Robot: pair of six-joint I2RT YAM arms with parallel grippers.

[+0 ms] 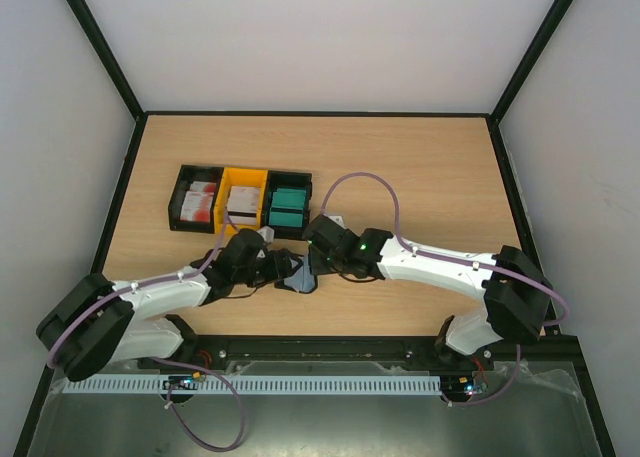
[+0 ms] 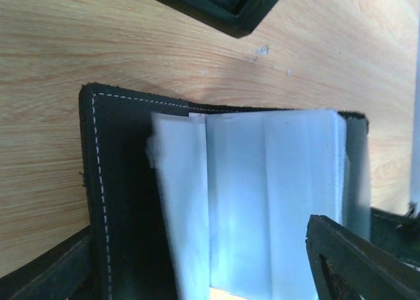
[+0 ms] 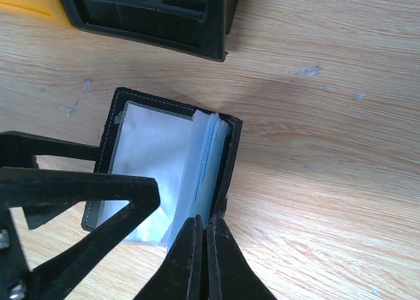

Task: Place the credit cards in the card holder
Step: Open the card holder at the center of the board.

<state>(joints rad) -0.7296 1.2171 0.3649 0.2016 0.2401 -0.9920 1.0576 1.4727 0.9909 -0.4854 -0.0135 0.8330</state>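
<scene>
The black card holder [image 3: 105, 155] lies open on the table, its clear sleeves [image 3: 154, 155] showing. It also shows in the top view [image 1: 298, 277] and the left wrist view [image 2: 118, 195]. My right gripper [image 3: 206, 226] is shut on the bottom edge of its right cover and holds that side up. My left gripper [image 2: 197, 280] is open over the sleeves, one finger [image 2: 354, 260] at the right, and shows in the right wrist view [image 3: 79, 195] resting on the left half. No card is in either gripper. Credit cards sit in the bins: teal [image 1: 288, 207], white [image 1: 241, 199], red-and-white [image 1: 201, 199].
Three bins stand in a row behind the card holder: a black one [image 1: 180, 199], a yellow one [image 1: 236, 177] and a black one [image 1: 306, 192]. The last bin's corner is close above the holder [image 3: 197, 31]. Both arms meet at mid-table.
</scene>
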